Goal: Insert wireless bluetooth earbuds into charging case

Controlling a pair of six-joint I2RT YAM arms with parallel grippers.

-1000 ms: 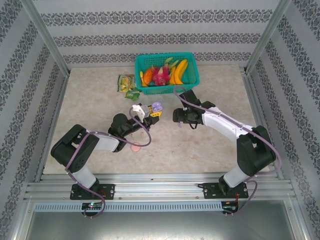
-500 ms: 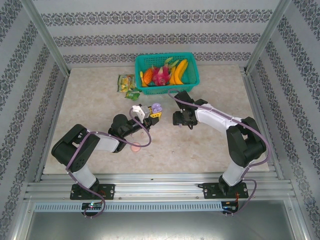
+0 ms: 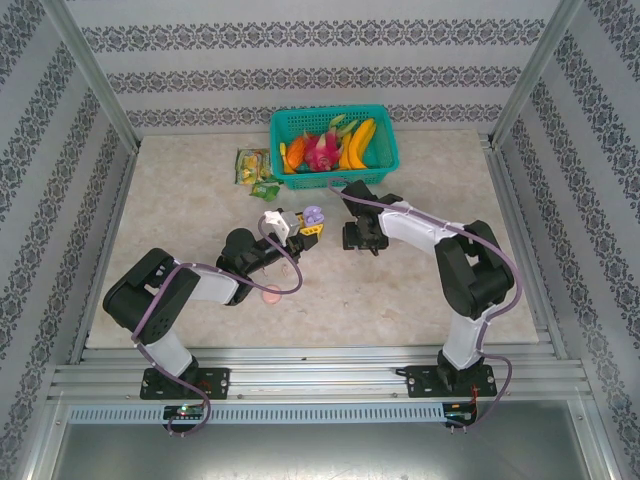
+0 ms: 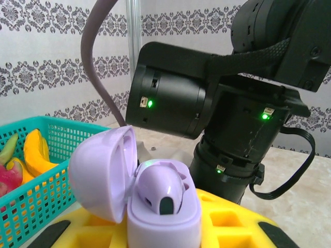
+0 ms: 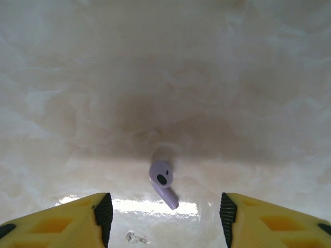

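Note:
In the left wrist view a lilac charging case [image 4: 164,217] stands with its lid [image 4: 99,173] swung open and one lilac earbud [image 4: 160,188] seated inside. My left gripper [image 4: 165,235] is shut on the case and holds it above the table [image 3: 313,215]. A second lilac earbud [image 5: 163,182] lies on the marble table. My right gripper [image 5: 164,213] hangs over it, open, with one yellow finger on each side and neither touching it. In the top view the right gripper [image 3: 360,238] points down, just right of the held case.
A teal basket [image 3: 384,152] of toy fruit stands at the back of the table. Snack packets [image 3: 254,168] lie to its left. A round pink disc [image 3: 270,295] lies on the table near my left forearm. The right arm's black wrist [image 4: 232,129] is close in front of the case.
My right arm has shifted a little left and folded in closer, and its jaws have narrowed slightly. The left arm and the case have stayed still.

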